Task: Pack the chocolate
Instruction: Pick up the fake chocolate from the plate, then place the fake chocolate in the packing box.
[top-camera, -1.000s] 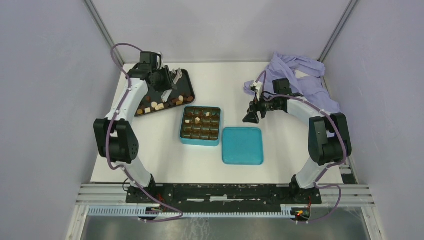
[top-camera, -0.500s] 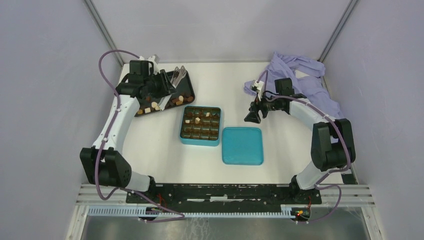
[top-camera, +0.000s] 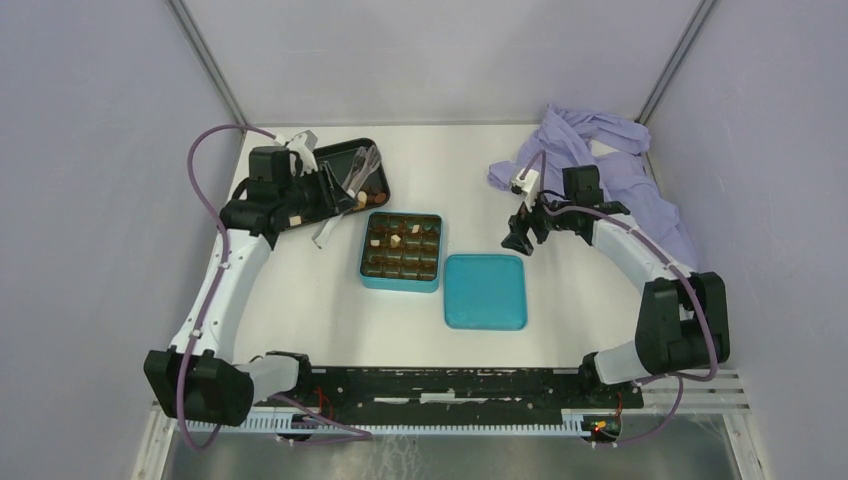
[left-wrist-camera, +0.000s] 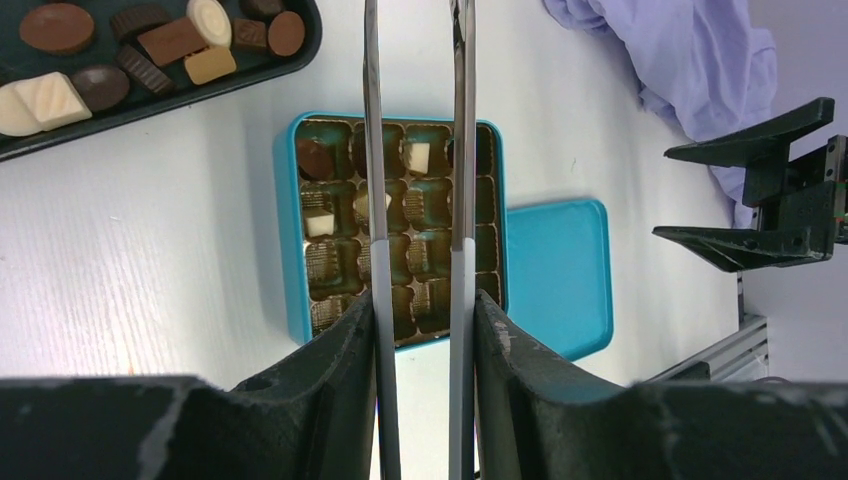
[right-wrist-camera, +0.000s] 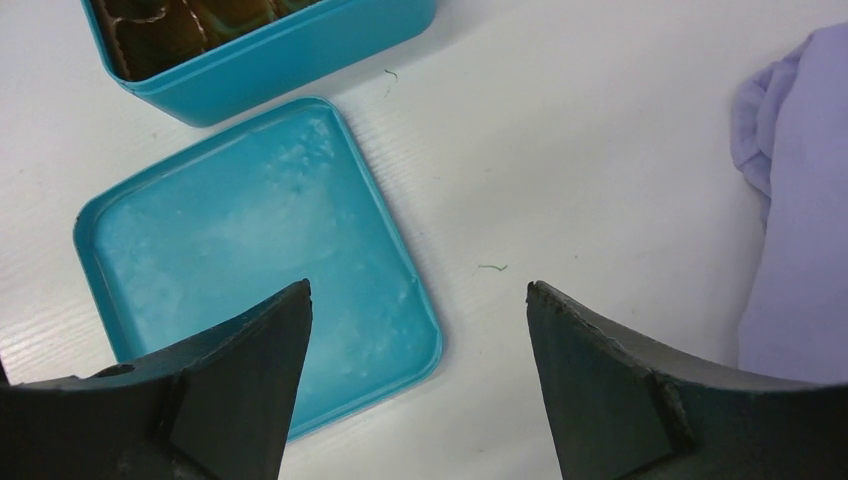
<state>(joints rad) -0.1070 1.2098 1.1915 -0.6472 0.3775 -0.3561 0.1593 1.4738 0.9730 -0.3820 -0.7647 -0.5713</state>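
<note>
The teal box (top-camera: 400, 284) sits in the middle of the white surface (top-camera: 300, 300). Most of the chocolate (left-wrist-camera: 175, 40) lies in a dark tray (top-camera: 338, 155) just behind and to the left of the box. The pieces there are brown, tan and white. A few pieces are already in the box, one to a little square: some dark ones and some white ones, all in the half nearest the tray. The other squares have no pieces in them. The left gripper (left-wrist-camera: 420, 330) is squeezed narrow on a pair of shiny tongs (left-wrist-camera: 372, 150). It holds them up in the air by the corner of the box nearest the tray. The tips of the tongs are too small to see, so I cannot tell if they hold a piece. The lid (top-camera: 485, 291) lies flat, touching the box at its near right corner. The right gripper (right-wrist-camera: 418, 290) hangs just behind the lid, spread wide, with nothing in it. A purple cloth (top-camera: 600, 150) is bunched up far to the right of the box.
</note>
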